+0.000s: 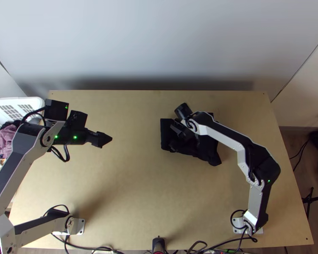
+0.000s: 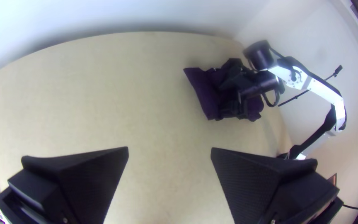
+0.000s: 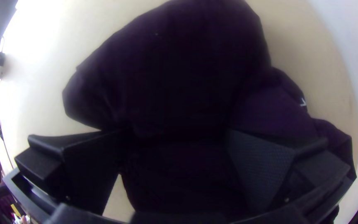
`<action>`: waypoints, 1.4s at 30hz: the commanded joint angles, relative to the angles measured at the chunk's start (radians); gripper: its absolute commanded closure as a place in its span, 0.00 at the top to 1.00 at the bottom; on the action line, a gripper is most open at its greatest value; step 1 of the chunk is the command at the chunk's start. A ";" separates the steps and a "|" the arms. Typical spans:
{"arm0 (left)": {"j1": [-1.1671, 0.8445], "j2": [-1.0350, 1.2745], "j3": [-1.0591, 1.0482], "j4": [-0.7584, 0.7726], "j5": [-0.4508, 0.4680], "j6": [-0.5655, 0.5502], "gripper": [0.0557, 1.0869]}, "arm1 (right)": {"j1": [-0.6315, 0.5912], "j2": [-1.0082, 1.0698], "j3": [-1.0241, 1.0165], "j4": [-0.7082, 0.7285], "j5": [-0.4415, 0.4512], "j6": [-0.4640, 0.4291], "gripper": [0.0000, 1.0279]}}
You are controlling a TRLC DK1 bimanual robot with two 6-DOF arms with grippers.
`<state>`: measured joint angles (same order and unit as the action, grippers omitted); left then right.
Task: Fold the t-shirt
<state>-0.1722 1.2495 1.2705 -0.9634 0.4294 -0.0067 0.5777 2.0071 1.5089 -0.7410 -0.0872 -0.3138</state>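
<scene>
T-shirt (image 1: 165,129), dark and bunched, just right of the table's (image 1: 129,190) middle, beneath the right gripper (image 3: 174,135), whose 2 fingers stand spread with cloth between. Left gripper (image 2: 169,148): spread, well apart. Probable fault: closing on several layers at once could drag the bundle into deeper creases. Right wrist view resolves the finger gap; top view, overlaid by the arm, leaves it unclear.

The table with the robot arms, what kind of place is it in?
Probably a robot lab or workshop. Two arms stand on the table, cables run along its near edge, and a dark shirt lies on it. A basket with cloth in it is beside the table.
</scene>
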 commanded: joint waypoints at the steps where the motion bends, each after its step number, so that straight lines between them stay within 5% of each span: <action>1: -0.003 -0.001 0.010 -0.001 0.002 -0.001 0.94 | -0.084 -0.013 -0.038 0.009 0.007 -0.027 0.96; 18: -0.006 0.002 0.029 -0.009 0.002 -0.009 0.94 | -0.398 0.016 0.031 0.008 0.009 -0.151 0.96; 29: -0.006 0.004 0.044 -0.023 0.002 -0.009 0.94 | -0.648 0.179 0.269 -0.017 0.009 -0.248 0.96; 42: -0.006 0.004 0.044 -0.024 -0.003 -0.010 0.94 | -0.803 0.325 0.494 -0.095 0.010 -0.274 0.96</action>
<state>-0.1780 1.2526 1.3140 -0.9867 0.4290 -0.0177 -0.1524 2.2662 1.9179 -0.8154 -0.0792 -0.5690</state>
